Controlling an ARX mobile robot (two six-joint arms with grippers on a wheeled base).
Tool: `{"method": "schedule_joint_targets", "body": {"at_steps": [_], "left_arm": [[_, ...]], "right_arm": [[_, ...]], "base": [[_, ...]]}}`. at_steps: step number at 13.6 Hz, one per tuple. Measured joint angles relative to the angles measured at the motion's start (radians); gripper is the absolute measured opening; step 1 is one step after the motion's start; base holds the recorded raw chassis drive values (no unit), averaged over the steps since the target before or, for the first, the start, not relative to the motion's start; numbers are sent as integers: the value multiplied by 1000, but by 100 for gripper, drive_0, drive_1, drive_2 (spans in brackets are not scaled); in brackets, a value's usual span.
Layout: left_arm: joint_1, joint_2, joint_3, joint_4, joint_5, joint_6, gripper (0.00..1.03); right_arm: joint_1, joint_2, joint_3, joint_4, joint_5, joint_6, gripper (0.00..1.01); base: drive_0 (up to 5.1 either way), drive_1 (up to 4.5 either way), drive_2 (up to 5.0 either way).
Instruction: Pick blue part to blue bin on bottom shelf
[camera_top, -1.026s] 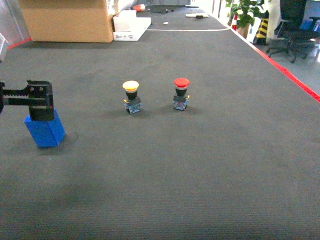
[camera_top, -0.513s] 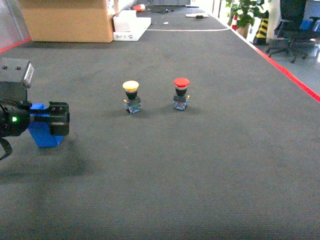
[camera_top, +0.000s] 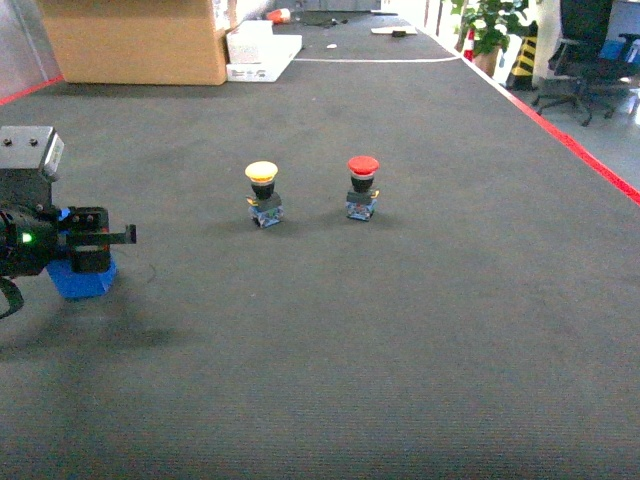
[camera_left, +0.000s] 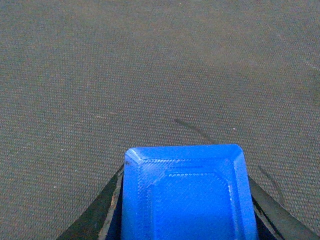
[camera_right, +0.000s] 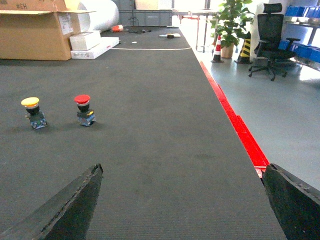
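lowered toward the floor's left edge since before, left jaws (camera_top: 88, 252) clamped on blue part (camera_left: 187, 197). right jaws (camera_right: 182, 200) spread wide, holding nothing.

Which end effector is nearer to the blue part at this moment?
Left. The left end effector is at the blue part, with a finger on each side of it in the left wrist view. The right end effector is open over bare mat, nowhere near the part.
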Motion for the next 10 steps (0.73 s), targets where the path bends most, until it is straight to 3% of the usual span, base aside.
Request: {"method": "schedule_joint_targets", "body": {"at_steps": [3,4,5,7,10], "left_arm": [[2,-128,-105,26,-17,-26,44],[-13,-245,-214,130,-55,-17,44],[-26,-364,-293,165,-55,-2,44],[-97,-792,-485,-3,-52,2,44],[-146,-987,-546,-101,-101,3,44]], "right_arm": [[0,0,0,0,0,0,98],[0,0,0,0,0,0,98],[0,0,0,0,0,0,98],[0,0,0,0,0,0,98],[0,0,0,0,0,0,98]], "base": [[0,0,0],[0,0,0],[0,0,0],[0,0,0],[0,0,0]]}}
